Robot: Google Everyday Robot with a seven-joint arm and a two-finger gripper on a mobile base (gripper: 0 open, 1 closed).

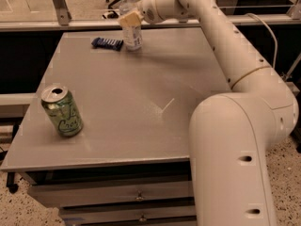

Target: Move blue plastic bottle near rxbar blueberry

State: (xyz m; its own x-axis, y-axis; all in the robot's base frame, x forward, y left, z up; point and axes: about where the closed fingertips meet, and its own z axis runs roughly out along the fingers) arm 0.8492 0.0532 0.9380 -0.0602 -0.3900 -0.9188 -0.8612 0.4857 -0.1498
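The blue plastic bottle (132, 36), clear with a white cap and a white label, stands upright on the far part of the grey table (141, 102). My gripper (131, 18) reaches in from the right and is open around the bottle's upper body, with a tan finger pad (130, 19) in front of it. The rxbar blueberry (107, 43), a flat dark blue wrapper, lies just left of the bottle's base, a small gap apart.
A green soda can (62, 111) stands near the table's front left. My white arm (225, 55) spans the right side of the table. A rail and glass run behind the far edge. Drawers sit under the front edge.
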